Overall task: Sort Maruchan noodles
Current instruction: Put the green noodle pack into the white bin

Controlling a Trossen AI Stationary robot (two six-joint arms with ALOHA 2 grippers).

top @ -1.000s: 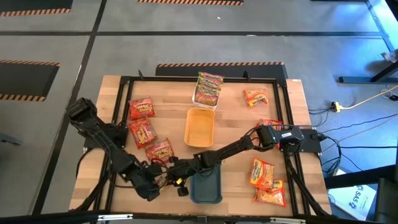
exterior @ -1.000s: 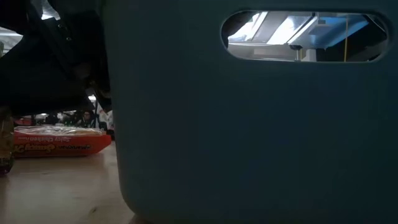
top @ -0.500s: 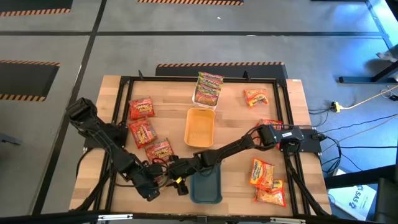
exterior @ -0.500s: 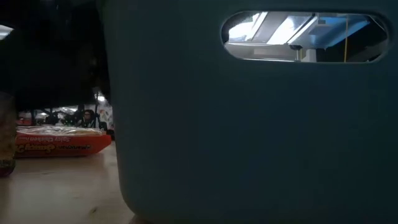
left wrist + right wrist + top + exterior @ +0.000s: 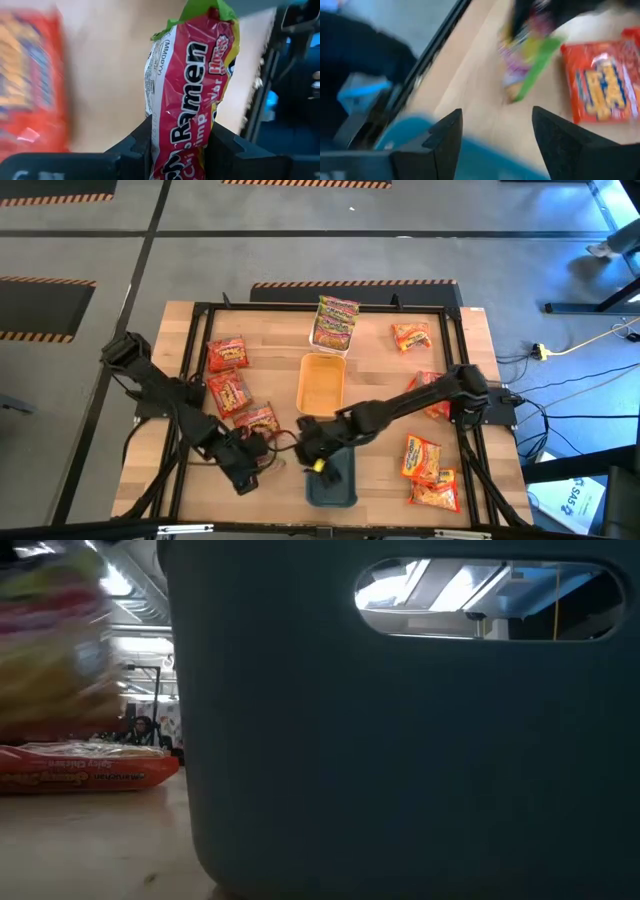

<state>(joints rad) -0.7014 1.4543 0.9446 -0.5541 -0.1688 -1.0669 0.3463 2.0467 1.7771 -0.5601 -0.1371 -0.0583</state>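
The left gripper [image 5: 182, 142] is clamped on a green-pink packet [image 5: 192, 95] of shrimp ramen, gripping it across its lower part so that the packet stands on edge above the wooden table [image 5: 385, 375]; this hold keeps the flat packet clear of the surface for carrying. In the high view the left gripper [image 5: 250, 455] sits at the near edge of the table, just beside the teal tray [image 5: 332, 480]. The right gripper [image 5: 495, 135] has its fingers spread apart with nothing between them, and it hangs at the far rim of the teal tray, beside the left one; judged from this, it is free for the next pick. A red packet [image 5: 256, 421] lies flat near the left gripper, with two more red packets [image 5: 228, 373] farther along the left side. The orange tray [image 5: 322, 384] stands empty at the table's middle. Orange packets [image 5: 424, 470] lie grouped on the right side. At the far edge, the white tray [image 5: 334, 328] already holds green-pink packets, which suggests the destination for the held one.
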